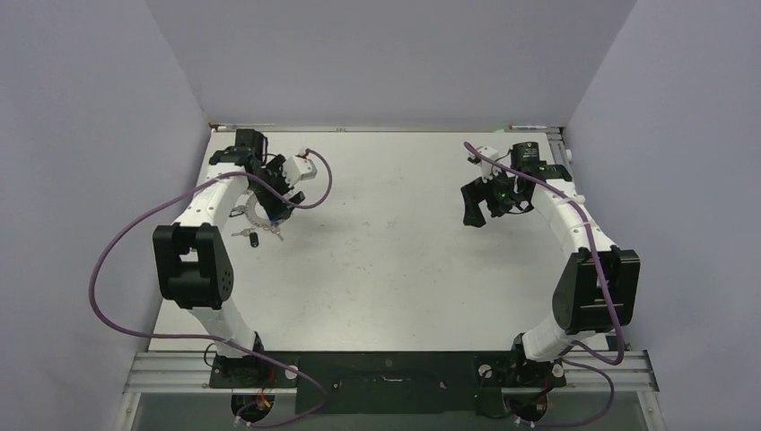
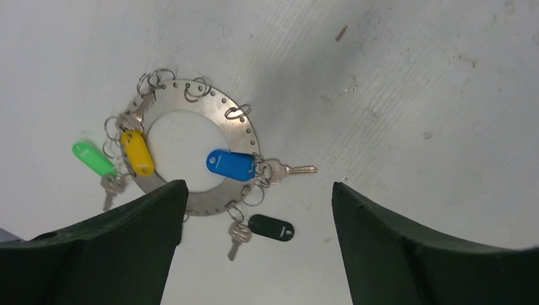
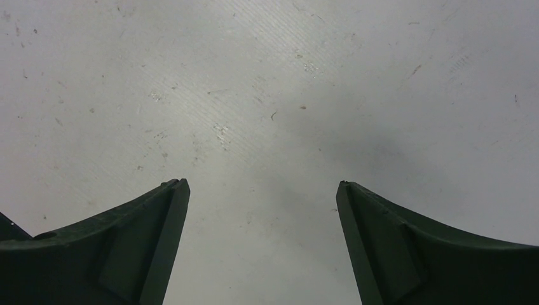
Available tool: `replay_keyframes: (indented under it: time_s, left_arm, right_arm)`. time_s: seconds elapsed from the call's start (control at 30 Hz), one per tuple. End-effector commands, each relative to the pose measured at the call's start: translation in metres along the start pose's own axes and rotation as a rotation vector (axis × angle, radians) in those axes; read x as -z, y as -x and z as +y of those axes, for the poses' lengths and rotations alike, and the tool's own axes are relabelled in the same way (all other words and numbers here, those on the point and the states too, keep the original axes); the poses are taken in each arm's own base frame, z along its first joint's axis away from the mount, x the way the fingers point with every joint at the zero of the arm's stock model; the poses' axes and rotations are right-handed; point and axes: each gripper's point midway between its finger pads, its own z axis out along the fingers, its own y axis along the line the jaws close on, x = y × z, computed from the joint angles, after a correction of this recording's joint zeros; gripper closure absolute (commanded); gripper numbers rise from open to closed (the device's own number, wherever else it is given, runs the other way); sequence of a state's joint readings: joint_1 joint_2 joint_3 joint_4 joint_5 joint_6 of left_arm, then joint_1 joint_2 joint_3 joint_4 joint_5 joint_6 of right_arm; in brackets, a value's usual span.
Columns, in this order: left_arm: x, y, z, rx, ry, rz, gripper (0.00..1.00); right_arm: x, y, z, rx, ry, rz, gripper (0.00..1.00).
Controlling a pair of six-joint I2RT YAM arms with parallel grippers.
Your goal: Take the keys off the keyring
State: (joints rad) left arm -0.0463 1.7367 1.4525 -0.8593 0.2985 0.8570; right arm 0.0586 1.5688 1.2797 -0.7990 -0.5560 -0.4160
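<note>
Table (image 2: pixel 413 95): keyring (image 2: pixel 213 198), keys (image 2: pixel 289 169) near L tool (image 2: pixel 259 185)

Broad bare surface (image 1: pixel 386 260) between the two arms, passable from near edge to far wall (image 1: pixel 386 54); under the wide-spread right gripper (image 3: pixel 262 184), only bare surface; crowded at far left: keyring (image 2: pixel 219 105) lying flat below the wide-spread left gripper (image 2: pixel 259 185), keys (image 2: pixel 230 164) fanned outward round its rim; free surface just right of the ring; left wall (image 1: pixel 90 135) near that arm.

Tagged keys (image 2: pixel 230 164) on flat keyring (image 2: pixel 240 130)
</note>
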Motion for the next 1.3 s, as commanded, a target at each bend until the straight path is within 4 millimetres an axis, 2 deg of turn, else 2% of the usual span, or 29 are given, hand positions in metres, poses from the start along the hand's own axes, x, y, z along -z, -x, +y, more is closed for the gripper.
replay_keyframes:
  time_s: [0.0,0.07,0.13,0.47,0.6,0.87,1.13,1.27]
  left_arm:
    - [-0.01,0.015,0.006,-0.473,-0.141,-0.103,0.2]
    - [-0.019,0.005,0.004,-0.557,-0.234,-0.061,0.26]
    - [-0.026,0.002,0.012,-0.609,-0.288,-0.028,0.32]
    - [-0.064,-0.006,0.037,-0.798,-0.376,0.04,0.57]
    - [-0.072,-0.007,0.042,-0.809,-0.393,0.057,0.62]
    - [-0.085,-0.026,0.031,-0.876,-0.469,0.124,0.66]
    - [-0.096,-0.026,0.027,-0.868,-0.449,0.108,0.66]
    - [-0.103,-0.027,0.028,-0.867,-0.439,0.107,0.7]
  right_arm:
    - [0.016,0.017,0.002,0.048,0.007,-0.041,0.1]
    - [0.016,0.015,0.001,0.049,0.006,-0.026,0.1]
    - [0.017,0.013,0.001,0.053,0.006,-0.01,0.1]
    - [0.023,0.008,-0.002,0.068,-0.011,0.022,0.1]
    - [0.021,0.008,-0.004,0.057,-0.012,0.028,0.1]
    - [0.018,0.009,-0.01,0.053,-0.02,0.037,0.1]
    - [0.016,0.008,-0.011,0.034,-0.016,0.044,0.1]
    - [0.017,0.009,-0.01,0.034,-0.011,0.039,0.1]
